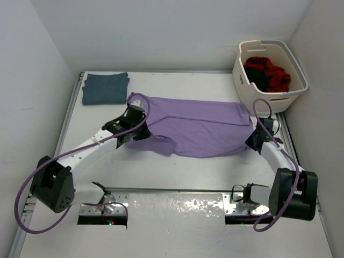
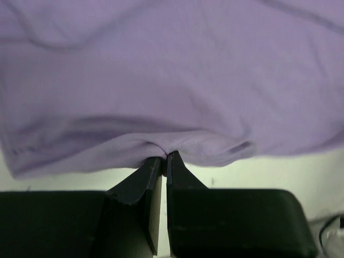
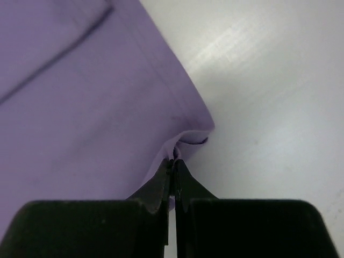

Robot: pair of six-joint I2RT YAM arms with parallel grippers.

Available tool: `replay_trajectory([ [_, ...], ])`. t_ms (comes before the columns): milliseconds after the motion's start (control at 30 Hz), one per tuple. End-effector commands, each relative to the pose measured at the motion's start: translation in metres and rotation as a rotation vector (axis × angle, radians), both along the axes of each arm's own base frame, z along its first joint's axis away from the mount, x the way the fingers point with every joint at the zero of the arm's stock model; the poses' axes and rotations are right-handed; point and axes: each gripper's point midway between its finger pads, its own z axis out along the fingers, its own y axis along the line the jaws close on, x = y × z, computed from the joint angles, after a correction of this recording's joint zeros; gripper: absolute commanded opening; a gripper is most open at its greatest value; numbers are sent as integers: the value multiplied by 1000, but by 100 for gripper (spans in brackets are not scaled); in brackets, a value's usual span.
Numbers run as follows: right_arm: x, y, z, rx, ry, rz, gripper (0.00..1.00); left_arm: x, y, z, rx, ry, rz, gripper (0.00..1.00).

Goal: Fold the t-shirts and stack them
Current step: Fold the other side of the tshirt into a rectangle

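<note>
A lavender purple t-shirt [image 1: 199, 126] lies spread across the middle of the table. My left gripper [image 1: 141, 130] is shut on its left edge; the wrist view shows the cloth [image 2: 172, 80] bunched between the black fingertips [image 2: 165, 158]. At the shirt's right end my right gripper [image 1: 252, 138] is shut on the hem corner [image 3: 191, 134], pinched at the fingertips [image 3: 174, 161]. A teal-blue t-shirt [image 1: 105, 87] lies folded at the far left. Red [image 1: 271, 72] and black [image 1: 257, 78] t-shirts sit crumpled in the basket.
The cream laundry basket [image 1: 269, 97] stands at the far right corner, close to the right arm. White walls close in the table on three sides. A metal strip [image 1: 177, 207] with the arm bases runs along the near edge.
</note>
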Motion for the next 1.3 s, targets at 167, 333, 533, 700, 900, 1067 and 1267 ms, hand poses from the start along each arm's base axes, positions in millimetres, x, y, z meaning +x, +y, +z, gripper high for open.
replay_trajectory([
  [167, 64, -10, 48, -25, -116, 33, 0, 95, 34, 53, 31, -278, 142, 0],
  [333, 98, -23, 78, -70, -168, 23, 0, 130, 53, 81, 115, -407, 189, 0],
  [533, 118, -27, 75, -73, -150, 26, 0, 170, 55, 86, 192, -476, 158, 0],
  [700, 132, -30, 68, -70, -133, 25, 0, 198, 58, 79, 255, -465, 138, 0],
  [900, 144, -36, 57, -83, -105, 11, 0, 230, 71, 53, 284, -405, 144, 0],
  [1067, 151, -41, 49, -95, -86, -4, 20, 261, 73, 21, 285, -344, 113, 0],
  [1267, 150, -39, 58, -91, -94, 10, 51, 286, 86, -7, 288, -243, 168, 76],
])
